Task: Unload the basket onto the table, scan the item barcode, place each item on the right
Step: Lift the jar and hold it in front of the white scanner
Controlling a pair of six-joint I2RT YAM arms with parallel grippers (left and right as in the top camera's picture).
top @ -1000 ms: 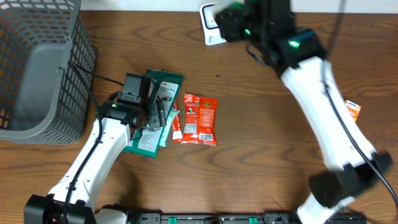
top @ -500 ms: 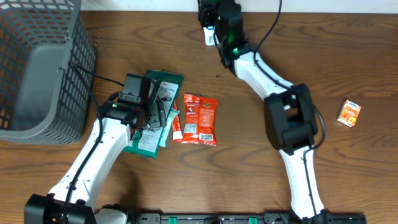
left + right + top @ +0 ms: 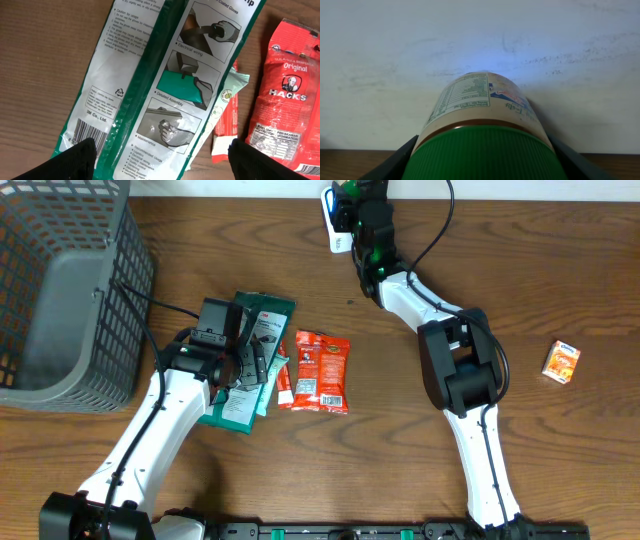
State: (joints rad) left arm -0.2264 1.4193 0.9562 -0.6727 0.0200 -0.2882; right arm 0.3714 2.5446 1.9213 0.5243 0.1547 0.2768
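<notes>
Near: my left gripper (image 3: 160,162) hovers over green glove packet (image 3: 175,90), jaws spread, gripping nothing. Red Hacks packet (image 3: 287,100) lies just right of it, flat on table. Small orange box (image 3: 561,361) well apart, right side.

Far: my right gripper (image 3: 482,160) clamped on jar (image 3: 480,105) at green lid (image 3: 485,152), held up at far edge before pale wall, beside white device (image 3: 335,228). Nutrition panel shows, barcode not in view.

Judgement: jar presented, scan unconfirmed, may need rotating.

Even, soft light overhead; glare streaks the glossy packet (image 3: 131,107); a bluish glow marks the wall (image 3: 480,45).
</notes>
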